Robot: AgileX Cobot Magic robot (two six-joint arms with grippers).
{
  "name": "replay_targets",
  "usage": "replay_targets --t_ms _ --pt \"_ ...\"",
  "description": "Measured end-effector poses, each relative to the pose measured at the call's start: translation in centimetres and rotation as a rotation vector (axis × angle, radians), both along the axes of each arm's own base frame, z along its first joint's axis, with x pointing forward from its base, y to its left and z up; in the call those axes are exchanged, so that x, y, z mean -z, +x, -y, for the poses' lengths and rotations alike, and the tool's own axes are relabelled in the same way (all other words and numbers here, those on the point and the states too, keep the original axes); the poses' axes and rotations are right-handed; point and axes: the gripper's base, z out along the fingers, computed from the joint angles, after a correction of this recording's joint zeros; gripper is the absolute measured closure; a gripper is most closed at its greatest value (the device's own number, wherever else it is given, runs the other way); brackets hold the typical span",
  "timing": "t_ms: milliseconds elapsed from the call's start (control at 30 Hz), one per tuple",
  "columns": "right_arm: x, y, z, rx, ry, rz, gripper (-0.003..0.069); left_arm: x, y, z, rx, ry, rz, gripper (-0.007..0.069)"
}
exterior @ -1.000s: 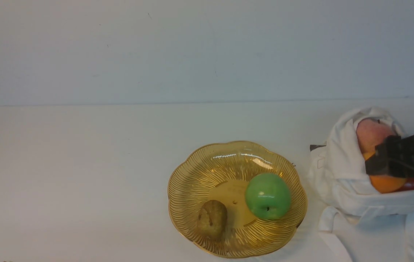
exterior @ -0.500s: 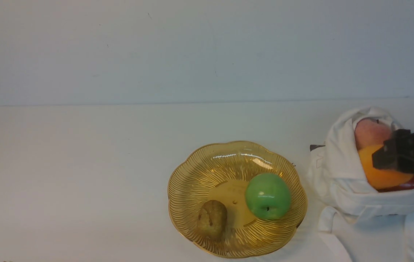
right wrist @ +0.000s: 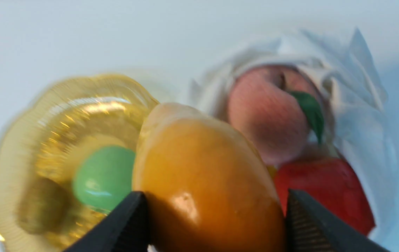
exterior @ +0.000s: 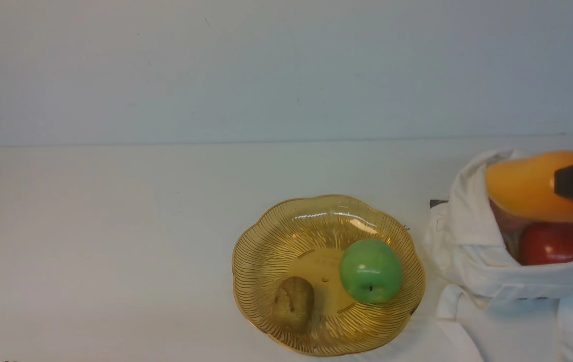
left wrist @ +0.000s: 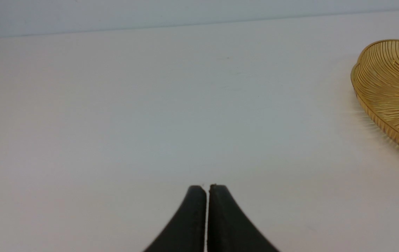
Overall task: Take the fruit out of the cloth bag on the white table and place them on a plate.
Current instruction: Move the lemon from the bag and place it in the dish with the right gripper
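The right gripper (right wrist: pixel 215 206) is clamped on the mango (exterior: pixel 522 188), one dark finger (right wrist: pixel 129 224) pressed against each side of the fruit's broad end. The mango hangs in the air to the right of the plate (exterior: pixel 266 226) and higher than its rim, with its narrow end pointing toward the plate. It is clear of the bag (exterior: pixel 472 241), which sits on the table (exterior: pixel 115 226) just right of the plate with its mouth open and its straps trailing toward the robot.

Two fruits lie inside the bag. The red apple (exterior: pixel 558 244) is directly under the mango, and the peach (right wrist: pixel 266 112), with a green leaf at its stem, is on the far side of the apple against the folded cloth.

On the plate a green apple (exterior: pixel 371 270) sits on the side nearest the bag. A brownish, rough-skinned fruit (exterior: pixel 293 301) lies beside it, on the near side of the plate.

The left gripper (left wrist: pixel 206 189) is closed on nothing, its fingertips pressed together low over bare table. It is well apart from the plate, whose ribbed rim only just enters its wrist view.
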Motion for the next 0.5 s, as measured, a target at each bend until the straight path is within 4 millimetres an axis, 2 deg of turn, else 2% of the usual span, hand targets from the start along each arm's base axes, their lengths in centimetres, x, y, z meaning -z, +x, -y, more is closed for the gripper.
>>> replay_targets --t_ms 167,400,500 --pt "-1.4 -0.6 -1.1 -0.091 0.103 0.067 0.0206 0.0 0.0 0.0 0.0 0.0 0.0 0.0632" --pt "0.0 1.0 -3.6 -0.335 0.256 -0.017 0.0206 0.0 0.0 0.0 0.0 0.0 0.0 0.0632" --pt "1.3 2.2 -5.5 -0.438 0.277 -0.054 0.0206 0.0 0.0 0.0 0.0 0.0 0.0 0.0632"
